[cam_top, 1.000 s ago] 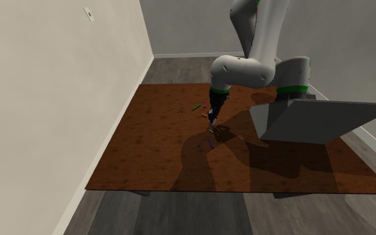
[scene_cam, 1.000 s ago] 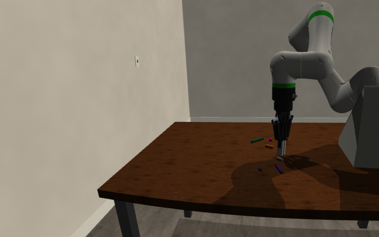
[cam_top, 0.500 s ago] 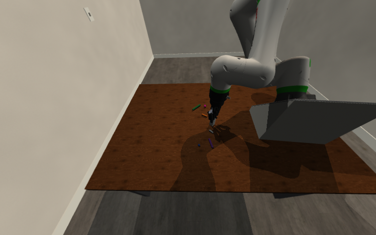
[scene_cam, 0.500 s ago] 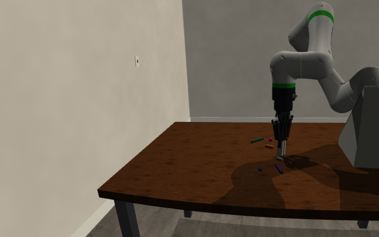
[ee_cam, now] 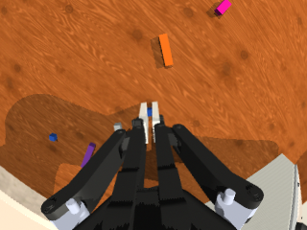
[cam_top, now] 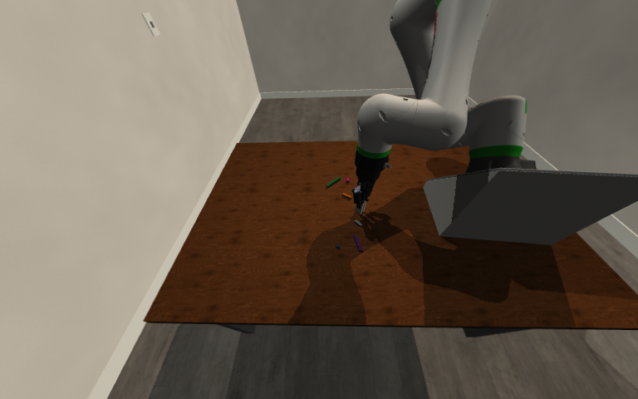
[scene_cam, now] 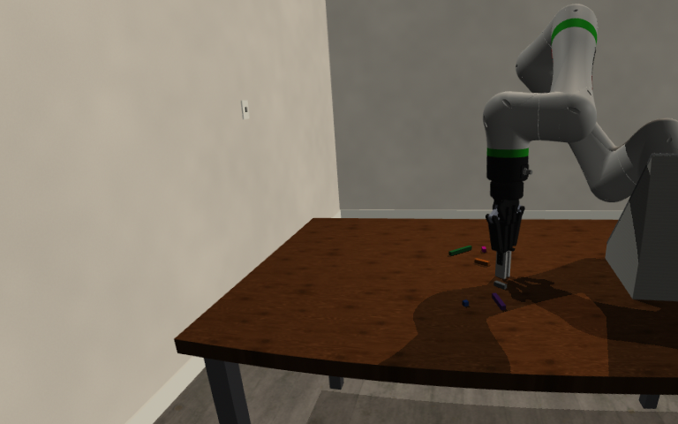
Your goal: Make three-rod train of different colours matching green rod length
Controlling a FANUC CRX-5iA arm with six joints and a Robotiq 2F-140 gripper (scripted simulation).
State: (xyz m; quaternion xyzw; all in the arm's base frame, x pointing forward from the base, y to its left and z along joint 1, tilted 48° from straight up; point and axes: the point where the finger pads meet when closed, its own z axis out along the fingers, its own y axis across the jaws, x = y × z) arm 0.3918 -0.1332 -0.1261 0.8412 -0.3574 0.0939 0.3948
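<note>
My gripper [ee_cam: 150,110] is shut on a small blue rod [ee_cam: 149,113], which shows as a blue speck between the fingertips. In the top and exterior views the gripper [cam_top: 360,208] [scene_cam: 503,272] points down, its tips just above the table. A grey rod [cam_top: 358,223] [scene_cam: 500,284] lies right below and beside them. The green rod [cam_top: 332,182], a magenta rod [cam_top: 347,179] [ee_cam: 223,7] and an orange rod [cam_top: 346,194] [ee_cam: 165,50] lie farther back. A purple rod [cam_top: 357,243] [ee_cam: 87,153] and a second blue rod [cam_top: 337,246] [ee_cam: 53,136] lie nearer the front.
A large grey box-like block [cam_top: 527,202] stands at the table's right side. The arm's shadow covers the ground around the purple and blue rods. A wall runs along the table's left edge.
</note>
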